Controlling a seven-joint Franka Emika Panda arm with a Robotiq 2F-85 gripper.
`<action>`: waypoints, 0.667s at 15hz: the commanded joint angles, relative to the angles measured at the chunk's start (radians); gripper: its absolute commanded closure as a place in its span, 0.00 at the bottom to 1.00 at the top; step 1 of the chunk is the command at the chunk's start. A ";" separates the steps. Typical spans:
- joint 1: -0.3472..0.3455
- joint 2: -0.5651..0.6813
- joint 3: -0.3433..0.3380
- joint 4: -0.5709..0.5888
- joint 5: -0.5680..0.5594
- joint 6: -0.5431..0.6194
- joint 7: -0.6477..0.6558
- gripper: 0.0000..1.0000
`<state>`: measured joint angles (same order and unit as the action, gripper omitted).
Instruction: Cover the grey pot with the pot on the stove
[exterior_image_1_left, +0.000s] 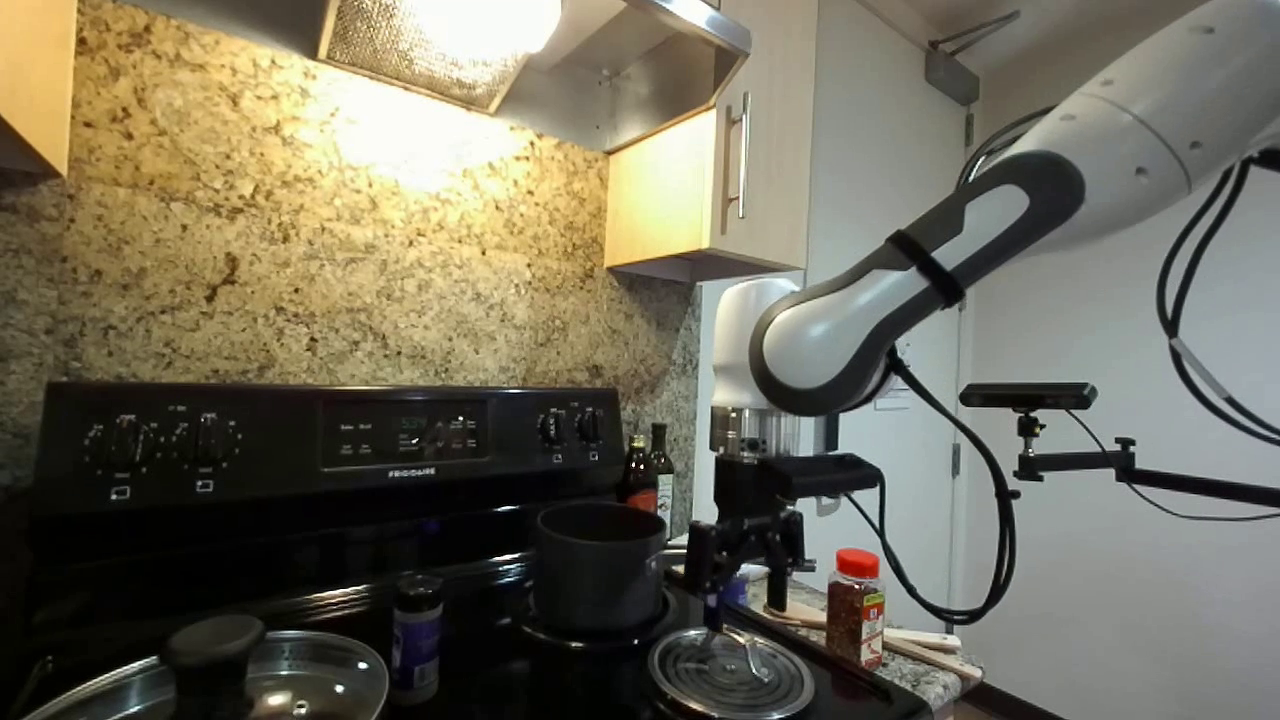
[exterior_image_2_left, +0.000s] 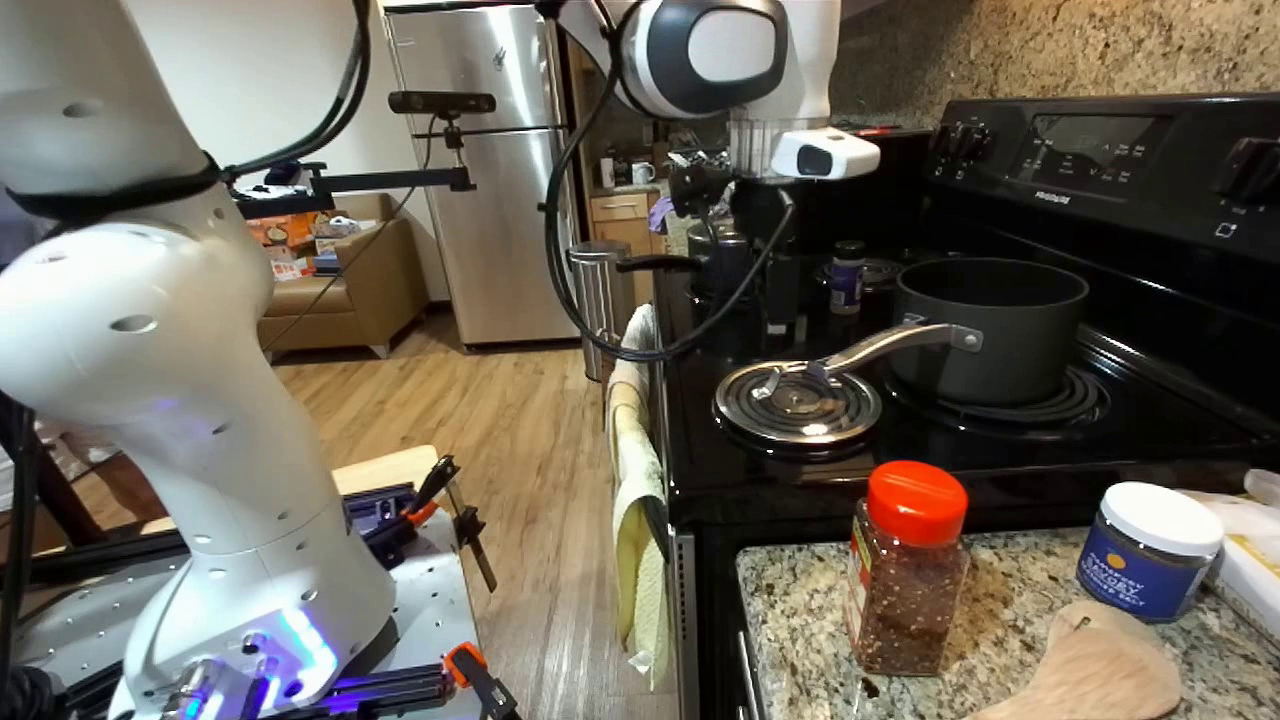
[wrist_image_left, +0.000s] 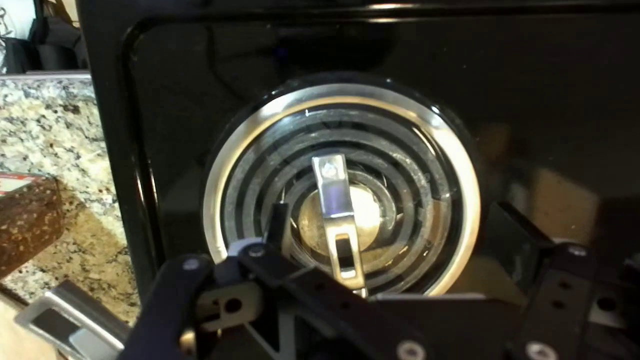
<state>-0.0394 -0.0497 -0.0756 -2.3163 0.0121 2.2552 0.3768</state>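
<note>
Beneath your parted jaws, a steel-rimmed clear glass lid is lying flat, its round edge catching the light. Its slotted steel strap handle is facing up and, in the wrist view, showing between the jaws, nearer one of them; you are not seeing clearly whether they are touching. To one side of your jaws, near but apart, a dark grey saucepan is standing upright, its round mouth facing upward. In an exterior view, its curved steel handle is slanting toward the space below your jaws, overlapping the lid's outline.
</note>
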 joint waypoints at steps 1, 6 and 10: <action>-0.011 0.066 0.012 0.029 -0.080 0.060 0.112 0.00; -0.002 0.106 0.004 0.048 -0.114 0.101 0.142 0.00; -0.001 0.119 0.003 0.049 -0.092 0.166 0.067 0.00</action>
<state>-0.0374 0.0499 -0.0753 -2.2779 -0.0720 2.3729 0.4804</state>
